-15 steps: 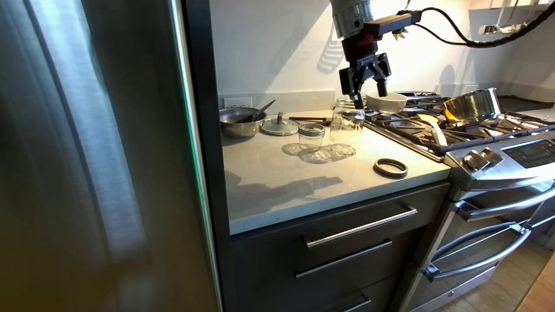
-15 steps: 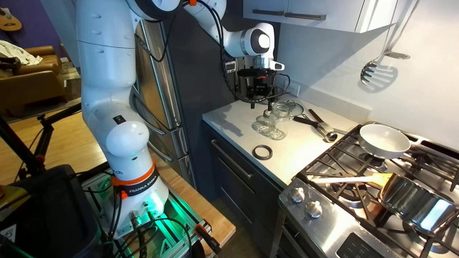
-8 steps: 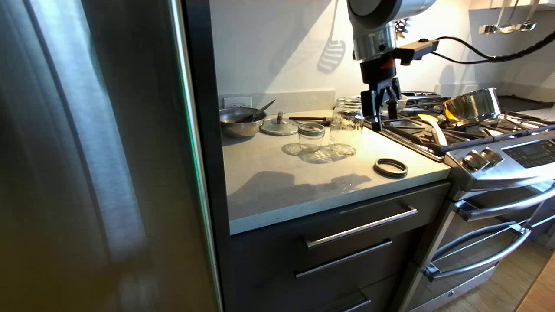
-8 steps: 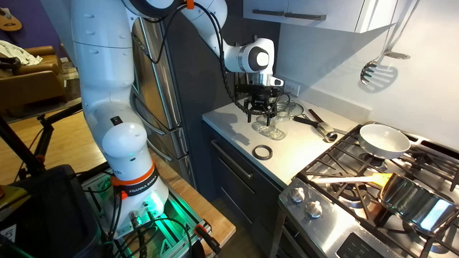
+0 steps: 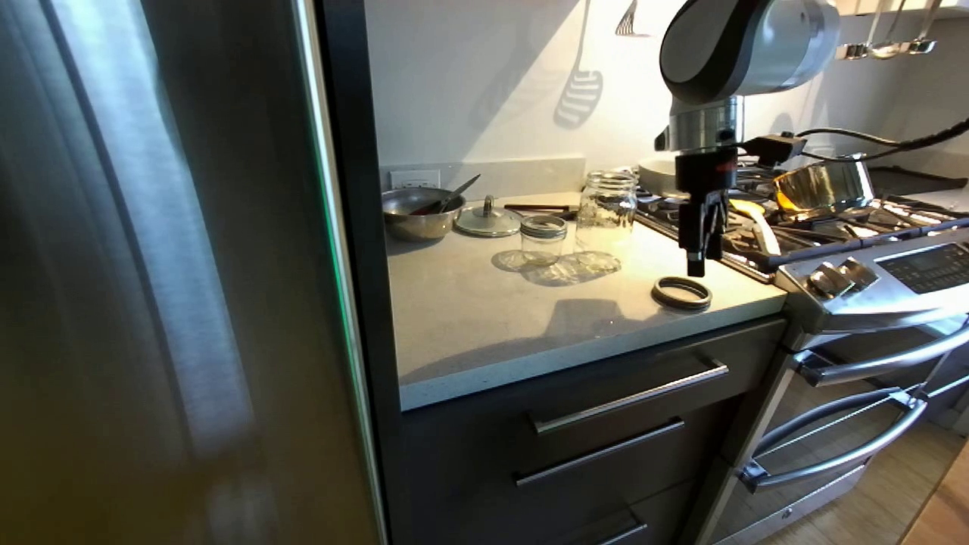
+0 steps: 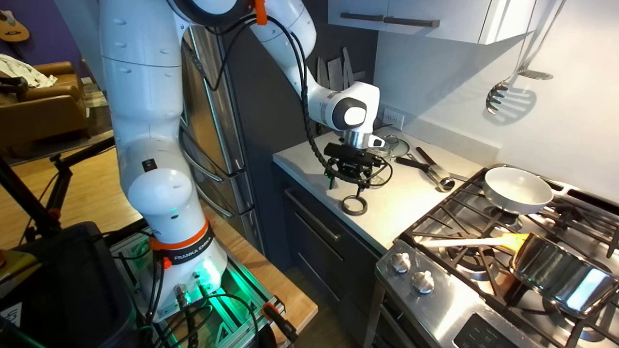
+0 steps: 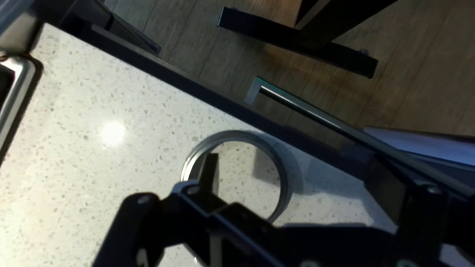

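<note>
My gripper (image 7: 298, 178) is black, open and empty. It points down, low above the counter, next to a dark metal ring (image 7: 285, 181) lying flat near the counter's front edge. In the wrist view one finger (image 7: 210, 168) overlaps the ring's opening and the other is well to the right, outside it. The gripper (image 5: 704, 261) and ring (image 5: 681, 305) also show in an exterior view. In an exterior view a fingertip of the gripper (image 6: 345, 188) stands at the rim of the ring (image 6: 354, 213); I cannot tell whether they touch.
A large glass jar (image 5: 606, 219) and a small jar (image 5: 543, 242) stand behind the ring. A pot lid (image 5: 488, 223), a metal bowl (image 5: 424, 223) and utensils (image 6: 425, 169) lie further back. The stove holds a white bowl (image 6: 517, 193), a tilted pot (image 6: 566, 275) and a spatula (image 6: 464, 242).
My gripper has moved down and away from the jars, toward the counter's front edge, and stands close to the ring. It stays open. The ring and jars have not moved.
</note>
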Robot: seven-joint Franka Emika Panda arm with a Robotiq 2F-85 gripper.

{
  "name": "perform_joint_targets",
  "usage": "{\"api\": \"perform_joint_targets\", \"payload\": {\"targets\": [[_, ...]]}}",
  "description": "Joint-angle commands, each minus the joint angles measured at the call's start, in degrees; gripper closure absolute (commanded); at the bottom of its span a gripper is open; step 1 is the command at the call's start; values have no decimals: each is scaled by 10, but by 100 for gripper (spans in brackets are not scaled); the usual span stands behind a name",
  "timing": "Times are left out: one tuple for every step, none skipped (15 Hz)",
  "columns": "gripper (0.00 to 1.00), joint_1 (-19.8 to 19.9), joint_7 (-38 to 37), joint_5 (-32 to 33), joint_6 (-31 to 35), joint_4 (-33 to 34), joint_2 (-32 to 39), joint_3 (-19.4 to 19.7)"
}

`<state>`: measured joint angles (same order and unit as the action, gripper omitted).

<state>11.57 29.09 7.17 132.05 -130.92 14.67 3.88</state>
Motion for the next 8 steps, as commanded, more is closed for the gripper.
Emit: {"api": "perform_joint_targets", "payload": {"targets": [[0, -3, 1, -1, -1, 2, 1, 3], [0, -4, 0, -1, -1, 4, 0, 3], [0, -6, 0, -1, -1, 6, 0, 2], [0, -4, 8, -1, 0, 10, 6, 3], [0, -2, 6, 2, 0, 15, 13, 6], [0, 6, 24, -8, 2, 18, 19, 5], [0, 12, 36, -14, 4, 20, 22, 5], [0, 17, 43, -15, 9, 21, 25, 7]]}}
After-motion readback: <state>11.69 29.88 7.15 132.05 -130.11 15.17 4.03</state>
